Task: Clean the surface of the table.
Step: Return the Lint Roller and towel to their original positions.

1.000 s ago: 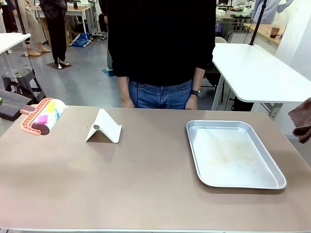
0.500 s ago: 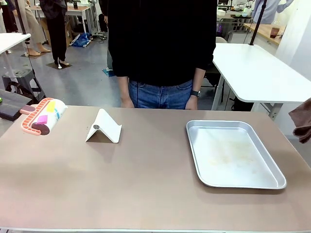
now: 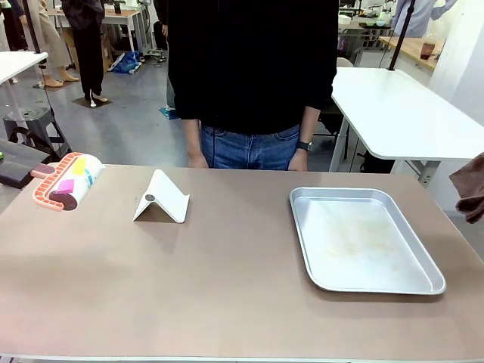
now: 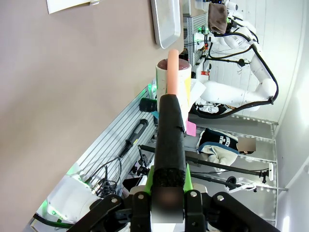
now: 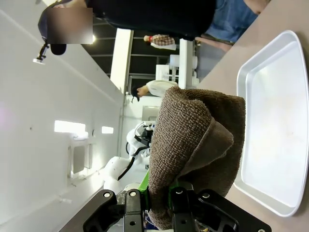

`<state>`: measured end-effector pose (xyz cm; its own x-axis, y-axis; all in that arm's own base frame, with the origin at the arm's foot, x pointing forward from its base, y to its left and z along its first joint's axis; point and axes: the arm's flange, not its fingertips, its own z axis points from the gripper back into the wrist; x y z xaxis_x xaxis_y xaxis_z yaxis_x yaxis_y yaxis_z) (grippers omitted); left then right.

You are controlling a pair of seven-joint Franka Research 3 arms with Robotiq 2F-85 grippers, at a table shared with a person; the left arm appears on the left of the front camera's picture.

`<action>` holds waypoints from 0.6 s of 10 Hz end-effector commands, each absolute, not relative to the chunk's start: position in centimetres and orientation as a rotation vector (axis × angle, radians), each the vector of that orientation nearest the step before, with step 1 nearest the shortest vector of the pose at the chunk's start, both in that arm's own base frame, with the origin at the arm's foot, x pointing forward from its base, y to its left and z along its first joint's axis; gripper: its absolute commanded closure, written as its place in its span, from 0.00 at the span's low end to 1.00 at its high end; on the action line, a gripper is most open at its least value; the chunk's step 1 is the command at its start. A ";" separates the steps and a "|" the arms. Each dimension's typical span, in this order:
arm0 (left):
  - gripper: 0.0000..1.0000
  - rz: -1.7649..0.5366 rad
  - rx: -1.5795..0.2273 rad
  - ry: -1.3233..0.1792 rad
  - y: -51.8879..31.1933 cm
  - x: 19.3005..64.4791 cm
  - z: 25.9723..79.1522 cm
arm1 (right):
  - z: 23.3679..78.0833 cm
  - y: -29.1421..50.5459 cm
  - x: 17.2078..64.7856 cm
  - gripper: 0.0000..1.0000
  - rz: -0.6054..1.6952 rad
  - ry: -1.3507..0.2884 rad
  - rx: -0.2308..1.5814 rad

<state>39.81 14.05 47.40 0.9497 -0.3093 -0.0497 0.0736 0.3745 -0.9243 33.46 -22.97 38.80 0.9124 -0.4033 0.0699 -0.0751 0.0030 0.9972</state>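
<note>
Two tools are in hand: my left gripper is clamped on the lint roller, my right gripper on the brown towel. The counter lies beneath, unwiped; next I'd lower the towel beside the tray.

The worktop is a large rectangular slab, smooth matte taupe-brown with a thin pale edge, lying flat and level just before the person.

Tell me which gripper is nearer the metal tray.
Right. The right gripper, shut on a brown cloth, hangs beside the metal tray; the left gripper is across the table.
</note>
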 end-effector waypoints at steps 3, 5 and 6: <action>0.78 -0.252 -1.168 0.227 14.0 39.6 47.7 | 39.2 -22.8 33.2 0.88 -0.269 -0.384 1.566; 0.78 -0.252 -1.168 0.227 14.0 39.6 47.7 | 39.2 -22.8 33.2 0.88 -0.269 -0.384 1.566; 0.78 -0.248 -1.164 0.229 14.0 39.8 47.4 | 38.8 -23.0 33.5 0.88 -0.268 -0.385 1.558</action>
<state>39.84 14.06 47.35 0.9498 -0.3089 -0.0504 0.0728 0.3747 -0.9243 33.46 -22.98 38.76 0.9124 -0.4034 0.0689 -0.0741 0.0026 0.9972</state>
